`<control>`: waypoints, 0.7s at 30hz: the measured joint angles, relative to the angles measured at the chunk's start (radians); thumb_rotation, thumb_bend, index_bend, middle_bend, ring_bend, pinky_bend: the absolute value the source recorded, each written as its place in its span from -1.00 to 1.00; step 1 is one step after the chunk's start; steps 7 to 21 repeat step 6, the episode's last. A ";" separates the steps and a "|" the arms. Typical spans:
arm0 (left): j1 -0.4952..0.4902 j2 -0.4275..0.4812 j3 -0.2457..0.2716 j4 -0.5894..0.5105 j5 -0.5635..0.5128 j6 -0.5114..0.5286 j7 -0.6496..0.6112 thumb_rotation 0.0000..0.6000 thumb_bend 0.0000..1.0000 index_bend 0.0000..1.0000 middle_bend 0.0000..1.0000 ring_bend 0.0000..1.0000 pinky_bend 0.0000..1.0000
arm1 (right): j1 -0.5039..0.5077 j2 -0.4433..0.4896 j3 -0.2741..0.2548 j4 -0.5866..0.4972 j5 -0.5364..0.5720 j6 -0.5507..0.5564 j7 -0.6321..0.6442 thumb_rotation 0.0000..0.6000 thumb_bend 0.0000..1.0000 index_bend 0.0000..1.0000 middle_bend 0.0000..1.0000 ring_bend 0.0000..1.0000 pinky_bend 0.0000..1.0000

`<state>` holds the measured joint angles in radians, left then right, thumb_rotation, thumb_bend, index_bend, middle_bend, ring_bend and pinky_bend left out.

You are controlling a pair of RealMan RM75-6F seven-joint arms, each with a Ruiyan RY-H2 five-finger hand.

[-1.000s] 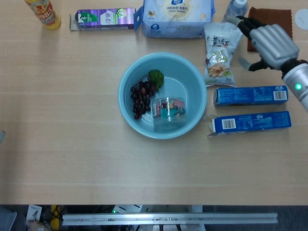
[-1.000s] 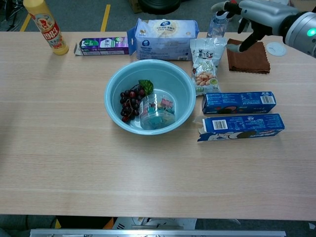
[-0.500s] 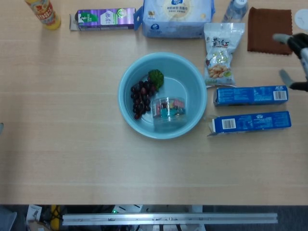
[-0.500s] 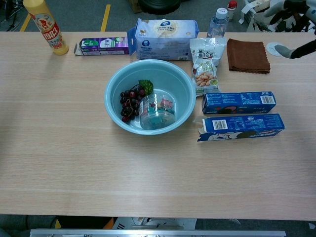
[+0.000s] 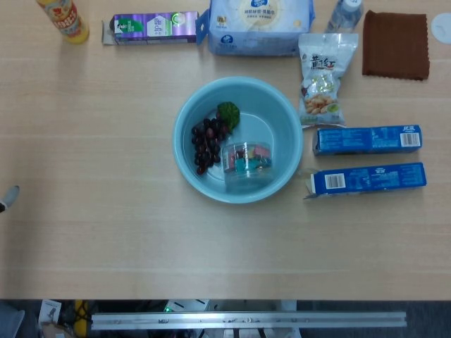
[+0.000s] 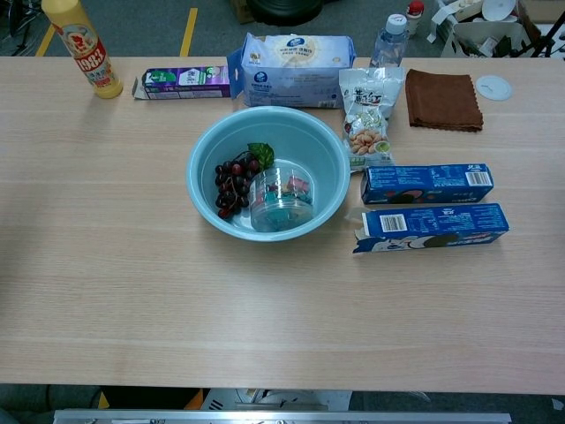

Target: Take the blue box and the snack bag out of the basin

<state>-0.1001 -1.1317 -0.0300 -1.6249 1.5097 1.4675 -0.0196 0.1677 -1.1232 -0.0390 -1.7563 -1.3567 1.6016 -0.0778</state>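
Note:
The light blue basin (image 5: pixel 271 105) (image 6: pixel 307 141) stands mid-table. Inside it lie dark grapes (image 5: pixel 206 144) with a green leaf and a clear plastic container (image 5: pixel 245 160). Two blue boxes (image 5: pixel 366 139) (image 5: pixel 368 178) lie flat on the table just right of the basin, one behind the other; the chest view shows them too (image 6: pixel 426 183) (image 6: pixel 433 226). The snack bag (image 5: pixel 323 77) (image 6: pixel 369 115) lies on the table at the basin's far right. Only a grey tip of my left hand (image 5: pixel 8 197) shows at the head view's left edge. My right hand is out of both views.
Along the far edge stand a yellow bottle (image 5: pixel 63 17), a purple carton (image 5: pixel 151 27), a tissue pack (image 5: pixel 261 27) and a water bottle (image 5: pixel 345 14). A brown cloth (image 5: pixel 394 44) and a white lid (image 6: pixel 493 87) lie at the far right.
My right hand has drawn away from above the snack bag to the right and left both views. The tip of my left hand has come a little further into the head view.

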 measured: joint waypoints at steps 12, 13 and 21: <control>0.006 0.002 0.002 -0.015 0.002 0.010 0.016 1.00 -0.61 -0.96 -0.80 -0.86 -0.89 | -0.020 0.011 0.011 0.011 -0.021 -0.014 0.042 1.00 -0.38 -0.37 -0.26 -0.43 -0.22; 0.006 0.002 0.002 -0.015 0.002 0.010 0.016 1.00 -0.61 -0.96 -0.80 -0.86 -0.89 | -0.020 0.011 0.011 0.011 -0.021 -0.014 0.042 1.00 -0.38 -0.37 -0.26 -0.43 -0.22; 0.006 0.002 0.002 -0.015 0.002 0.010 0.016 1.00 -0.61 -0.96 -0.80 -0.86 -0.89 | -0.020 0.011 0.011 0.011 -0.021 -0.014 0.042 1.00 -0.38 -0.37 -0.26 -0.43 -0.22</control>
